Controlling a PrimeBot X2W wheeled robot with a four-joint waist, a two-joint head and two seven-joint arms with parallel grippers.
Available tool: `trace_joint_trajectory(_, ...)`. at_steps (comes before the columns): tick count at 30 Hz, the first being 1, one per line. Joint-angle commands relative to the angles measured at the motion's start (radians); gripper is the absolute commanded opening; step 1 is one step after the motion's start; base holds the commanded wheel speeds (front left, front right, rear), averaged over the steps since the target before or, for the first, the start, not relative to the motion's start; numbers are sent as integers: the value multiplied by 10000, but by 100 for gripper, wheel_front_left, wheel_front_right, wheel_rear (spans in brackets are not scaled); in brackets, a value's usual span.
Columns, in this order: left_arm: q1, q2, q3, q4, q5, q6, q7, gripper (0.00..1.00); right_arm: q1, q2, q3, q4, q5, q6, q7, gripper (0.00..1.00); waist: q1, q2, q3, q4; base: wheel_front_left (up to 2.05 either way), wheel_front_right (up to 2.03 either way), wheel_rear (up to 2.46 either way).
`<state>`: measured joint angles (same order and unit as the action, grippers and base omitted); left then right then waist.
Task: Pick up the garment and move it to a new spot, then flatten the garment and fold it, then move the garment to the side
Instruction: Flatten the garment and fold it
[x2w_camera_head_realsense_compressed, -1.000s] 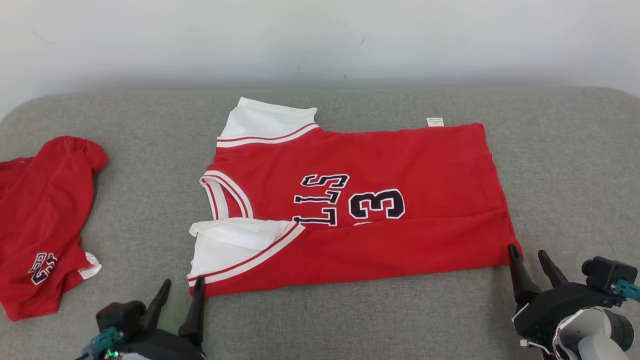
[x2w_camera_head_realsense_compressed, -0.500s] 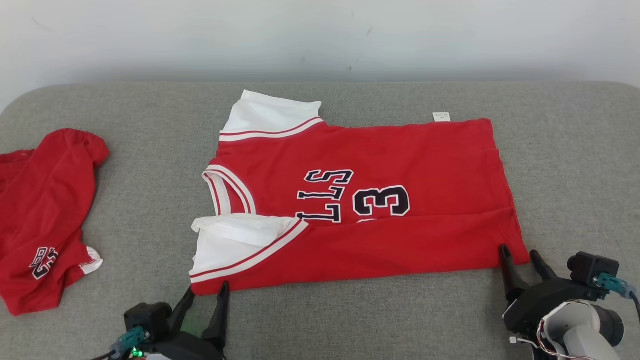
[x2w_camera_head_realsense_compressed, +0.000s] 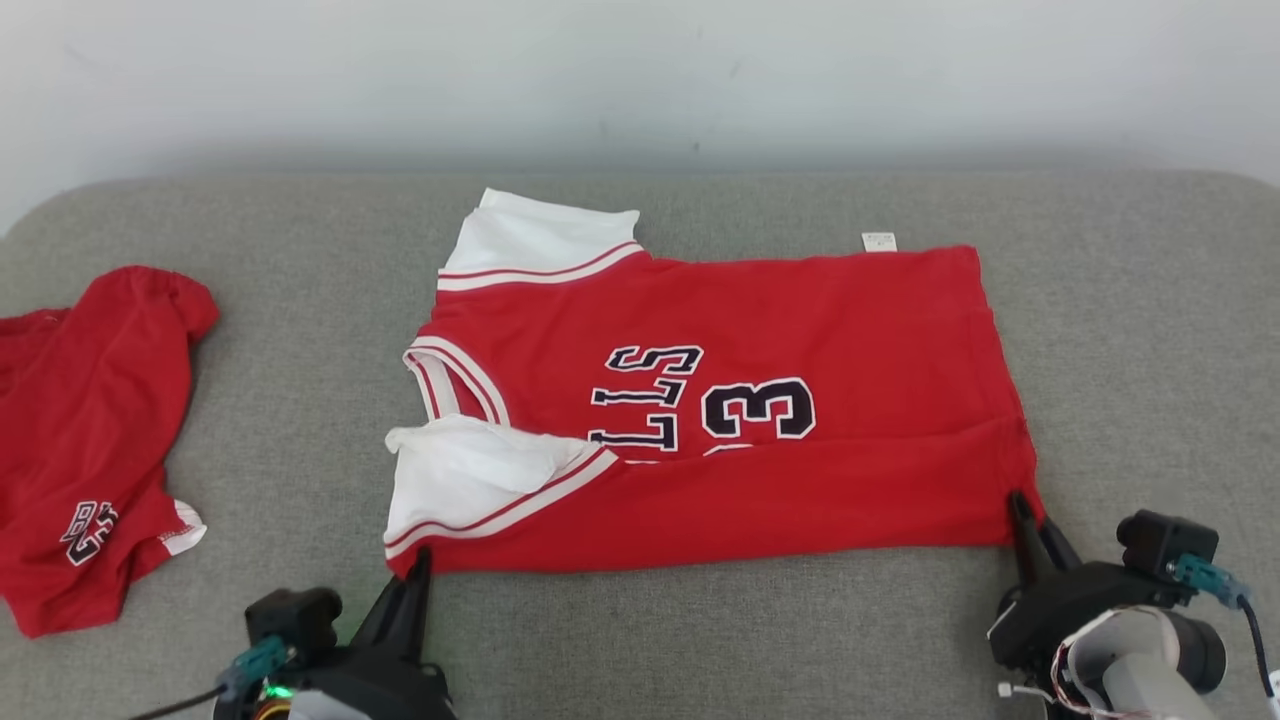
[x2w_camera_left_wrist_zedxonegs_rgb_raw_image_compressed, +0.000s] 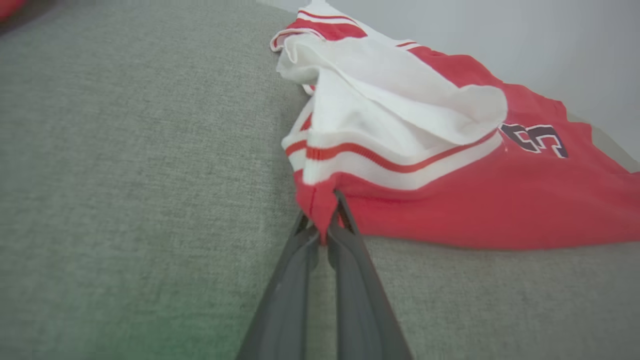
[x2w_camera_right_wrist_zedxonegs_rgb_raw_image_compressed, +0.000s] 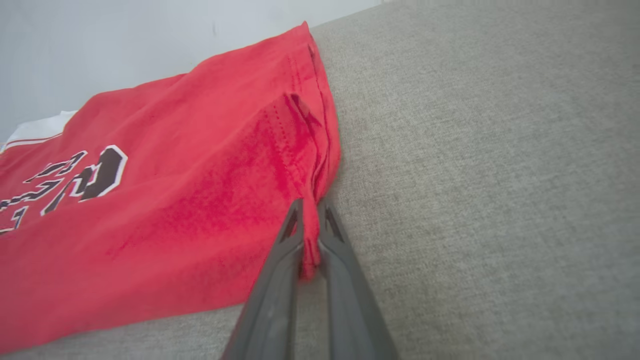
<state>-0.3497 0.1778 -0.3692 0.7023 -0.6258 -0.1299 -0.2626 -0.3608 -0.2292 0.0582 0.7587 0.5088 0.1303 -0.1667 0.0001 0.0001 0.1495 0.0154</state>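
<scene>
**Figure.** We are looking down on a grey woven padded surface (x2w_camera_head_realsense_compressed: 1150, 350), our landmark, which is backing onto a pale wall (x2w_camera_head_realsense_compressed: 640, 80). A red short-sleeved jersey (x2w_camera_head_realsense_compressed: 720, 420) with white sleeves, dark lettering and a numeral 3 is lying flat across the middle of the pad. Its collar is pointing toward the pad's left end and its hem toward the right end. Its near part is lying folded over, covering part of the lettering.

Our left gripper (x2w_camera_head_realsense_compressed: 415, 565), with two long dark fingers, is sitting by the pad's near edge, left of centre. Its fingers are pressing together on the jersey's red corner just below the near white sleeve. Our right gripper (x2w_camera_head_realsense_compressed: 1020, 505) is sitting by the pad's near edge, right of centre, and its fingers are pinching the near hem corner in the same way.

A small white label (x2w_camera_head_realsense_compressed: 879, 241) is projecting from the jersey's far edge. A second red garment (x2w_camera_head_realsense_compressed: 90, 440) bearing a dark emblem is lying crumpled at the pad's left end, well apart from the jersey.
</scene>
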Motion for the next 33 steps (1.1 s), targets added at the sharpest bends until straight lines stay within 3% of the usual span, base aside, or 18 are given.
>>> trace_joint_trajectory(1, 412, 118, 178, -258, 0, 8, -17, 0, 323, -69, 99, -79, 152, 12, -149, 0, -1, -1, -292, -38, 0, 0, 0)
trace_joint_trajectory(13, 2336, 326, 647, -1727, 62, 181, -18, 0, 2018, -270, 283, -1522, 744, 12, -25, 0, -1, -1, -807, -139, 0, 0, 0)
trace_joint_trajectory(21, 3272, 442, 610, -2415, -50, 452, 100, 0, 3513, -425, -334, -2955, 837, 11, 605, 0, -1, -1, -868, -82, 0, 0, 0)
trace_joint_trajectory(26, 3657, 409, 611, -2669, -189, 656, 230, 0, 4247, -149, -687, -3893, 955, -1, 1241, 0, -1, -1, -917, -154, 0, 0, 0)
trace_joint_trajectory(27, 3676, 426, 579, -2672, -132, 691, 232, 0, 4301, -71, -748, -3958, 1064, -1, 1378, 36, -1, -1, -925, -157, 0, 0, 0)
trace_joint_trajectory(28, 3686, 419, 600, -2687, -127, 707, 216, 42, 4367, -70, -777, -4064, 1056, -1, 1453, 64, -1, -1, -934, -151, 0, 0, 0)
trace_joint_trajectory(29, 3688, 408, 618, -2693, -146, 724, 196, 81, 4404, -65, -824, -4149, 1032, -1, 1484, 100, -1, -1, -945, -143, 0, 0, 0)
trace_joint_trajectory(30, 3677, 426, 626, -2687, -120, 756, 180, 100, 4444, -37, -835, -4221, 987, -1, 1532, 100, -1, -1, -951, -135, 0, 0, 0)
trace_joint_trajectory(33, 3625, 440, 698, -2721, -30, 799, 124, 100, 4392, 3, -876, -4513, 761, 0, 1455, 100, -1, -1, -963, -113, 0, 0, 0)
